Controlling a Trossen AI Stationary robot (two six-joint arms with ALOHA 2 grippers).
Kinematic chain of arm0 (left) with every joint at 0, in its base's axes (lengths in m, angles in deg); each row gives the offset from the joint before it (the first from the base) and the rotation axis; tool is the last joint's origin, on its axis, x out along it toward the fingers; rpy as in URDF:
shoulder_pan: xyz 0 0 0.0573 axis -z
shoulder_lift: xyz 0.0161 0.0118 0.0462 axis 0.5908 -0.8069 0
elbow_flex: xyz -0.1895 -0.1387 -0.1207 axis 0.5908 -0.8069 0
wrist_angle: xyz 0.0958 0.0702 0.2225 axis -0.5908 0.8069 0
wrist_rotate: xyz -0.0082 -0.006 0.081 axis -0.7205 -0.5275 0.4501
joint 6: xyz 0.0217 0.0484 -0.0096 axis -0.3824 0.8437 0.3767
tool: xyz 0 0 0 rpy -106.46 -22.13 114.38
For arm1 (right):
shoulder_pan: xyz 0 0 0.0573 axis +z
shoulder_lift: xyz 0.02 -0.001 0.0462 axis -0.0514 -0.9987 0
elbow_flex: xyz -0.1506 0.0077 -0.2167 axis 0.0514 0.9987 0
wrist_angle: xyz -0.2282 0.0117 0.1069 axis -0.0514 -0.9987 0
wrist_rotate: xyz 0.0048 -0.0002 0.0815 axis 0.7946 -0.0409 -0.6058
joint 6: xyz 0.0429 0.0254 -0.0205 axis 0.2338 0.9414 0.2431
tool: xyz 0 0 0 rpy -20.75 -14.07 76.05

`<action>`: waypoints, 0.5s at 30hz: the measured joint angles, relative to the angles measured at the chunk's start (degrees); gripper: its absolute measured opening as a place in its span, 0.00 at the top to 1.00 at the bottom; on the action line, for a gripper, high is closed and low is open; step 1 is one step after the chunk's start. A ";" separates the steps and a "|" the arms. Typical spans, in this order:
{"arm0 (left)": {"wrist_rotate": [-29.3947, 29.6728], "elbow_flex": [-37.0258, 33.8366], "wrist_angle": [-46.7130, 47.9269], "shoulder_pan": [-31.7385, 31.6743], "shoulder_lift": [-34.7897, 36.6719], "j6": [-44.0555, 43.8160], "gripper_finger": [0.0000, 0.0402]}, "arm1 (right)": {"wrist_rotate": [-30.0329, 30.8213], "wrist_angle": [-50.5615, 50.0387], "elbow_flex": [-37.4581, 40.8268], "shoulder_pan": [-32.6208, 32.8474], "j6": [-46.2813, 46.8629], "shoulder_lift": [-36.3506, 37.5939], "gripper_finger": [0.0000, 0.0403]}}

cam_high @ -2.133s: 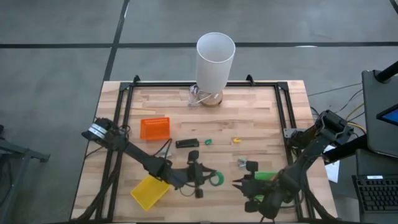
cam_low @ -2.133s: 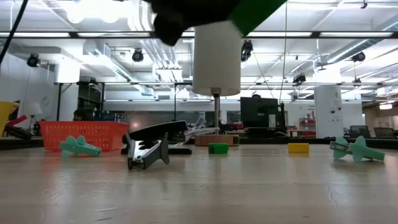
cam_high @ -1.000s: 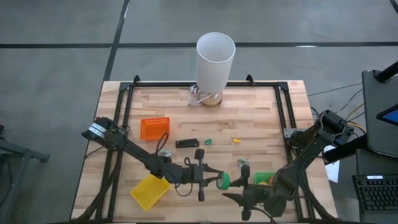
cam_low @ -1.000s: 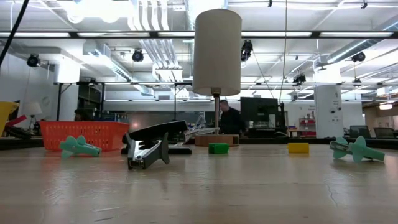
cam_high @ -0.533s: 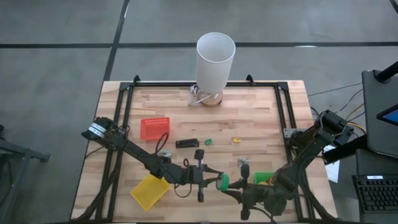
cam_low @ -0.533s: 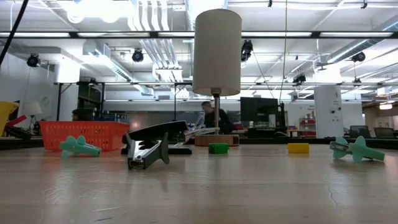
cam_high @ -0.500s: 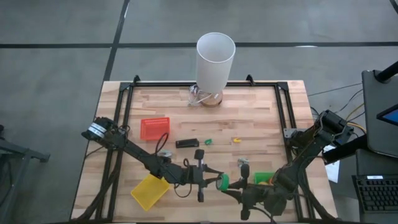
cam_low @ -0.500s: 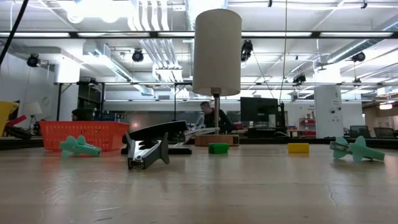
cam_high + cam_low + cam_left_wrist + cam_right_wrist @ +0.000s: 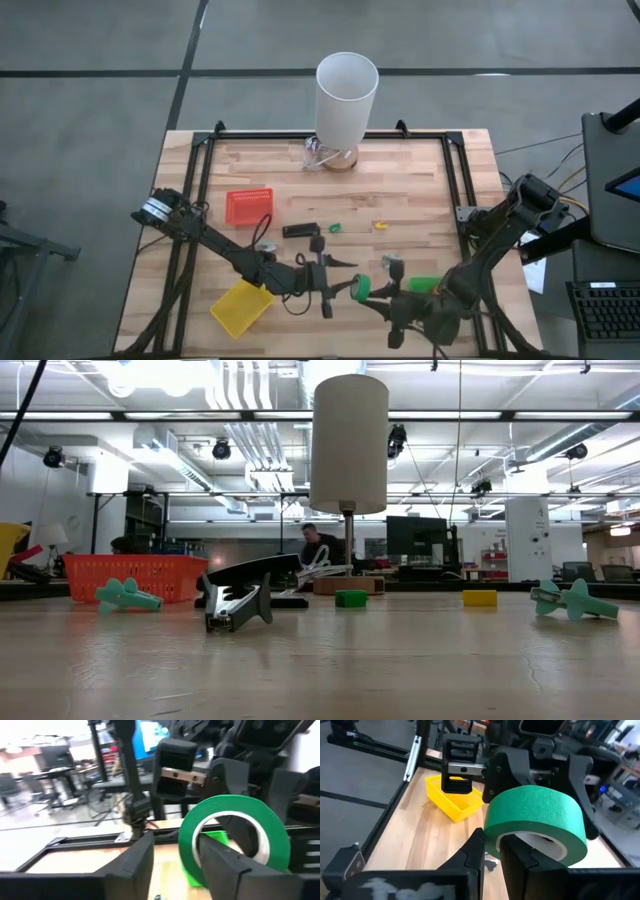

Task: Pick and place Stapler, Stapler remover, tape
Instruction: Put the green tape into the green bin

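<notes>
Tape [image 9: 362, 289], the green ring, hangs above the table's near edge, pinched by the right gripper while the left gripper [image 9: 345, 287] opens; 0.5 s ago their positions were nearly identical. Bare wood [image 9: 420, 190] lies open behind.

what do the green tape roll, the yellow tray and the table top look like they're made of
Green tape roll, between the left gripper and right gripper: smooth matte green film, probably vinyl, wound on a pale core that may be card or plastic.
Yellow tray: likely moulded plastic, with uniform bright colour and thin walls.
Table top: wood, with joined pale strips showing grain.
</notes>
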 joint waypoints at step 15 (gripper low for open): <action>3.58 -0.03 0.98 0.39 -0.04 1.07 0.49 | -14.20 -28.52 -0.68 2.73 36.29 8.82 0.90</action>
